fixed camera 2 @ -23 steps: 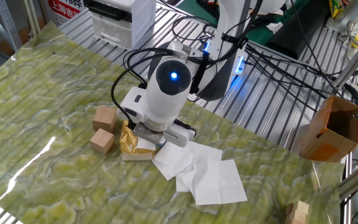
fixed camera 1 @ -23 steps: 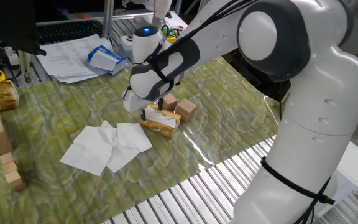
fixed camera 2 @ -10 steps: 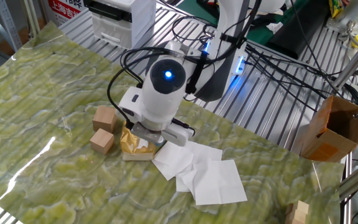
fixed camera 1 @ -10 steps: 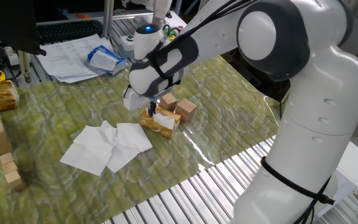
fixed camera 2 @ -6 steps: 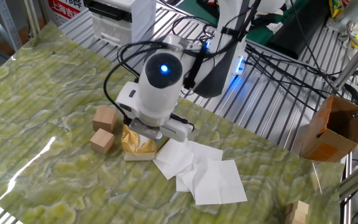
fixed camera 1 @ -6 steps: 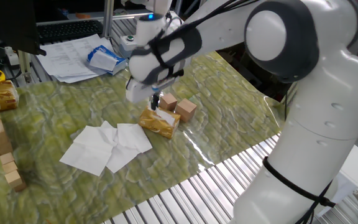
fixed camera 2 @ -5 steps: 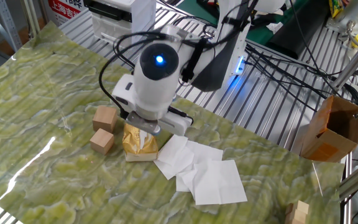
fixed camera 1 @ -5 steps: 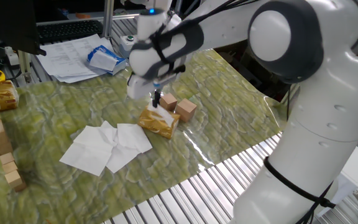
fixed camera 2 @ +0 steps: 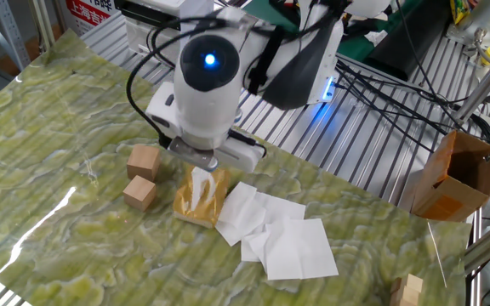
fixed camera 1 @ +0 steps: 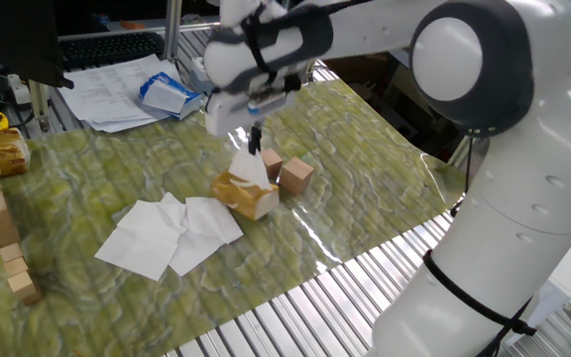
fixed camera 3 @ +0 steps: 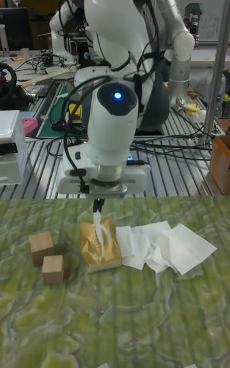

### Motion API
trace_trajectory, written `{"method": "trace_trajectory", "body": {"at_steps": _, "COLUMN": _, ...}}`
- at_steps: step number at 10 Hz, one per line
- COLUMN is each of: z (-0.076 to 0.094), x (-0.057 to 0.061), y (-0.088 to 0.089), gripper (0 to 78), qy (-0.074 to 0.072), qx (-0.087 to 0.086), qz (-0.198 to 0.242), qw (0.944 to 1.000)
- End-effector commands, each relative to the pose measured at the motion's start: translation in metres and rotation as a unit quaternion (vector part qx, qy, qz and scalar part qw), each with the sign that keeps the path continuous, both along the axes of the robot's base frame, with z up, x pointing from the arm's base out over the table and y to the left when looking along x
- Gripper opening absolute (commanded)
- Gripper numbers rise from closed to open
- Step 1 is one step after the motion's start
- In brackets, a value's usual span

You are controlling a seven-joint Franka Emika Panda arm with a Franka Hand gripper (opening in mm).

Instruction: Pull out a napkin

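Gripper (fixed camera 3: pixel 97 206) pinched shut on napkin (fixed camera 3: pixel 96 227), straight above yellow pack (fixed camera 3: pixel 100 246). Napkin stretched up, bottom end inside pack. Pack looks tipped up a bit on one side. Step: pulling, halfway. Next: lift higher till napkin slips free. Loose tissues (fixed camera 3: pixel 162 247) lie right beside pack, two wood blocks (fixed camera 3: pixel 46 257) on other side.

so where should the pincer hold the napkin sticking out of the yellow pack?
Grip the napkin at its top tip, coming straight down from above, as the pincer does now. It rises as a narrow pulled-up peak out of the slot in the yellow pack, so the tip is the only free part.
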State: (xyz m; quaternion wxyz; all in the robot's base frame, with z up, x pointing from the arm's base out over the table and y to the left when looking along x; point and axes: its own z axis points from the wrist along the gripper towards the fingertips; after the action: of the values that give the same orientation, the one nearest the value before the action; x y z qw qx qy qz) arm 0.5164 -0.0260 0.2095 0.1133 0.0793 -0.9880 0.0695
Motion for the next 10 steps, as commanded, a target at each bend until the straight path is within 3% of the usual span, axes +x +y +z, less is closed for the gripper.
{"method": "trace_trajectory", "body": {"at_steps": 1, "z": 0.079, "x": 0.003, "y": 0.036, "gripper": 1.2, "qy": 0.043, "qx": -0.008, "qz": -0.037, "qw": 0.9984}}
{"method": "trace_trajectory", "body": {"at_steps": 5, "z": 0.08, "x": 0.003, "y": 0.042, "gripper": 1.2, "qy": 0.054, "qx": -0.009, "qz": -0.039, "qw": 0.9977}}
{"method": "trace_trajectory", "body": {"at_steps": 10, "z": 0.069, "x": 0.004, "y": 0.043, "gripper": 1.2, "qy": 0.058, "qx": -0.009, "qz": -0.037, "qw": 0.9976}}
